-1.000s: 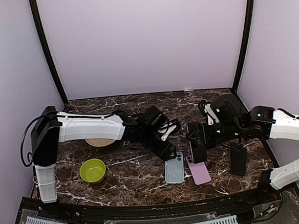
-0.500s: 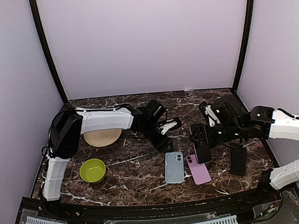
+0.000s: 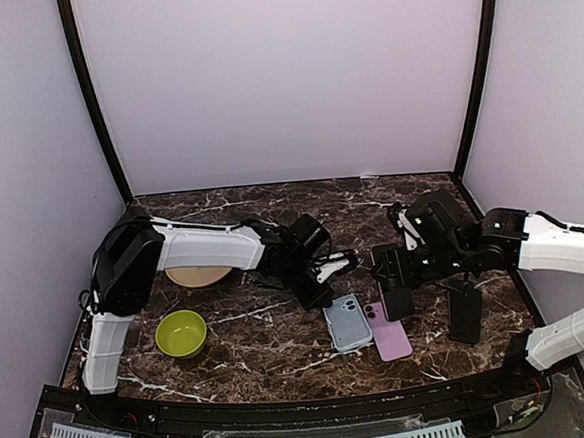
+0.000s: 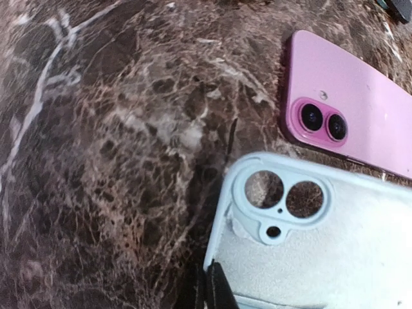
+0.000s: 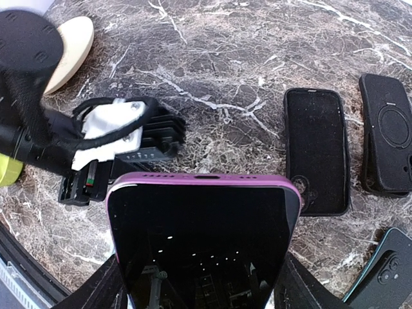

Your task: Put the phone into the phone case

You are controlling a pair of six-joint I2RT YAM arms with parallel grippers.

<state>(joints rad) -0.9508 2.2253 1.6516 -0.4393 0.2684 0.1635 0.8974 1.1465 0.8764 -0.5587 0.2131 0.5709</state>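
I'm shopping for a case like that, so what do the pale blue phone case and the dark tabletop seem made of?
Phone case: probably soft silicone or rubbery plastic, matte; the face showing looks finely fuzzy, like a microfibre lining.
Tabletop: looks like dark brown marble with white veins and a slight sheen; could equally be printed laminate.

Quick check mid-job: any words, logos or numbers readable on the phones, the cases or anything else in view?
No readable text in any view.
The held phone: dark screen, reflections only.
The pink phone: bare back, two lenses, no logo visible.
The light blue case: unmarked.
The ringed black case: a ring pattern, no words.
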